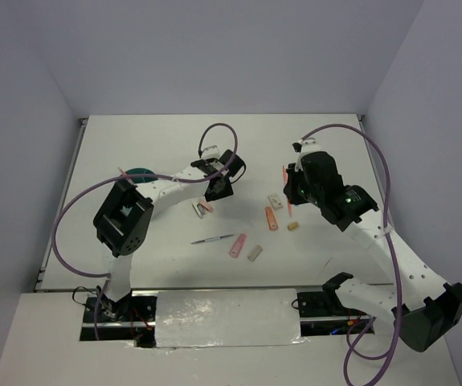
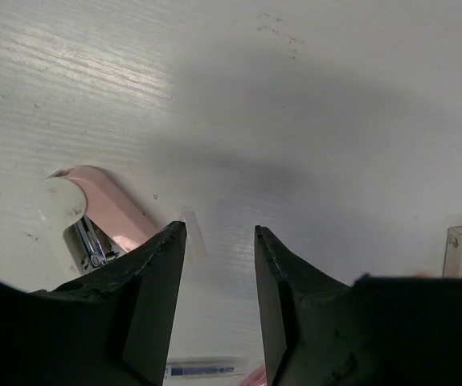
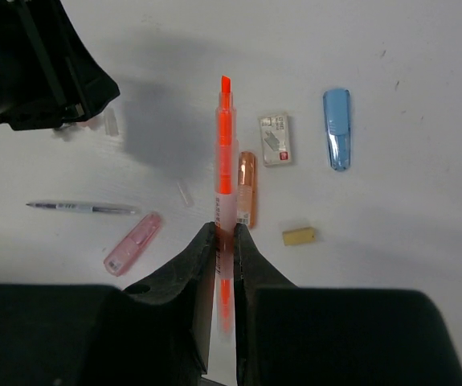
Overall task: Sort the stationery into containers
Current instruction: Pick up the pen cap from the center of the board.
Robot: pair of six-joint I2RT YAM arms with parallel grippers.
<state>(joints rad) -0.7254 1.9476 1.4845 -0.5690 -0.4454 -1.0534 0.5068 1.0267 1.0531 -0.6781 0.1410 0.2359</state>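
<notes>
Orange highlighter (image 3: 224, 153), print illegible, is clamped in right end effector (image 3: 226, 231); left end effector (image 2: 219, 235) gapes.

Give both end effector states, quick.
Left end effector: open, holding nothing.
Right end effector: closed on the orange highlighter.

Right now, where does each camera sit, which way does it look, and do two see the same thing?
Top camera: above and behind the arms, looking down at the table; both arms show.
Left wrist camera: on the left arm, looking down at a pink item on the table; the open left gripper shows.
Right wrist camera: on the right arm, looking down; the right gripper shows, shut on an orange marker.
Shared: top and right wrist cameras both see the thin pen.
</notes>
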